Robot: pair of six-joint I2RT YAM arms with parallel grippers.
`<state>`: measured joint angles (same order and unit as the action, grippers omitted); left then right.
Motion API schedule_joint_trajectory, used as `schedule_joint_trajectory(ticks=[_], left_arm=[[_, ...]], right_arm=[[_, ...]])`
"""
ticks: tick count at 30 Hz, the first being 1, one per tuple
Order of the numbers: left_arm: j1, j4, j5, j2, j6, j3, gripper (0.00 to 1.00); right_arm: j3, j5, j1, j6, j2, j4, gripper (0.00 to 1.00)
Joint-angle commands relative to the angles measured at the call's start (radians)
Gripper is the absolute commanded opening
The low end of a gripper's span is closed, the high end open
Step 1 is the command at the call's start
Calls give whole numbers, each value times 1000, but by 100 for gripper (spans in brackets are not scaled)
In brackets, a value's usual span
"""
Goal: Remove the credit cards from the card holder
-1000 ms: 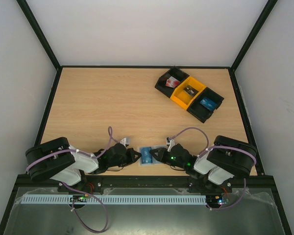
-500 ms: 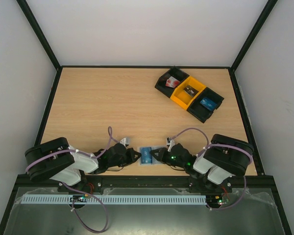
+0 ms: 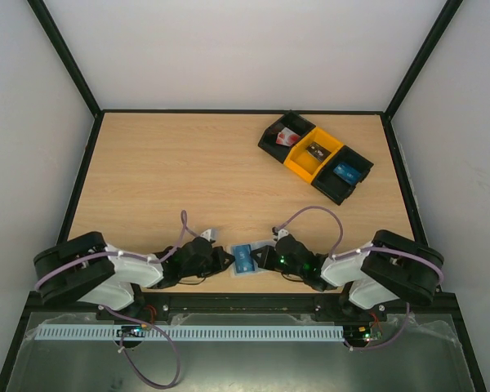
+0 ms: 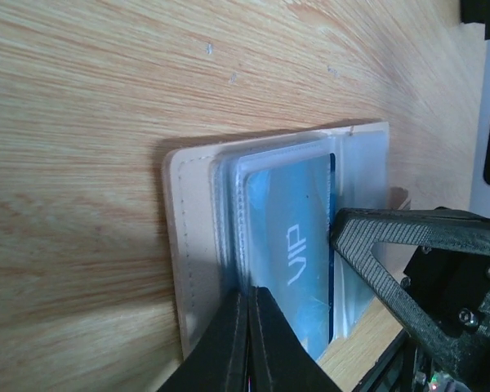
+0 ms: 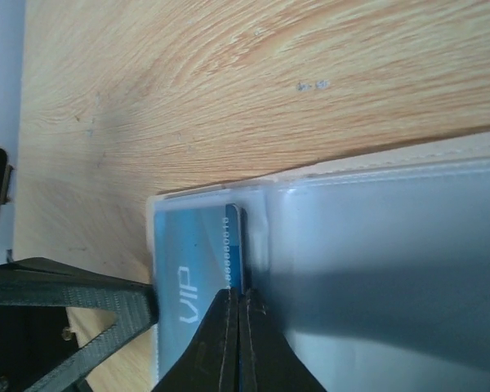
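Note:
The card holder [image 3: 243,261] lies at the table's near edge between my two grippers. It is a translucent pale sleeve [image 4: 192,245] with a bright-blue credit card [image 4: 290,237] marked "VIP" in one pocket. My left gripper [image 4: 249,298] is shut on the holder's film, at the seam beside the card. My right gripper [image 5: 238,300] is shut on the long edge of the same credit card [image 5: 192,253], where that edge shows at the pocket's mouth. The holder's other pocket [image 5: 376,245] looks empty. In the top view the left gripper [image 3: 227,260] and the right gripper [image 3: 260,258] meet over the holder.
At the back right stands a row of bins: a black bin [image 3: 276,139] with a red-and-white item, a yellow bin [image 3: 304,163] with a small dark item, and a black bin [image 3: 333,186] with a blue card [image 3: 345,171]. The table's front edge lies just in front of the holder.
My right arm's elbow has swung out to the right and its wrist has edged left; its gripper stays at the holder. The left arm has swung slightly outward at the elbow. The holder has barely moved.

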<state>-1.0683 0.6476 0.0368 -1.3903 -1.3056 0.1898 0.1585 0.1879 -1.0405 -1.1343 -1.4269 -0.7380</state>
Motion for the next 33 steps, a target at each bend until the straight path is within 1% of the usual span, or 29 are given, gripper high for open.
schedule_joint_trajectory(ticks=[1,7,9,12,14,15,18,20,24,28,33], left_arm=[[28,-284,15,85,74,42,3],[97,-359,34,244,105,61,3],[109,-387,31,264,120,73,3],[114,-385,41,262,130,86,3],[114,-355,60,247,133,89,3],[113,-334,68,237,135,92,5],[100,-266,92,198,146,103,17],[87,-248,107,145,162,131,21],[61,-221,116,44,179,186,25],[56,-149,150,-45,177,201,25],[48,-167,130,-93,180,216,29]], right_arm=[[27,-65,-14,74,36,241,2],[-4,-119,-16,41,112,279,2],[-5,-127,-17,37,132,286,2],[1,-136,-17,31,148,302,2],[3,-161,-21,24,162,332,2],[3,-176,-22,22,172,345,2],[15,-226,-28,24,200,415,2],[27,-261,-29,27,219,480,2],[51,-320,-33,31,273,592,2],[92,-369,-35,48,314,699,2],[131,-428,-39,62,333,806,4]])
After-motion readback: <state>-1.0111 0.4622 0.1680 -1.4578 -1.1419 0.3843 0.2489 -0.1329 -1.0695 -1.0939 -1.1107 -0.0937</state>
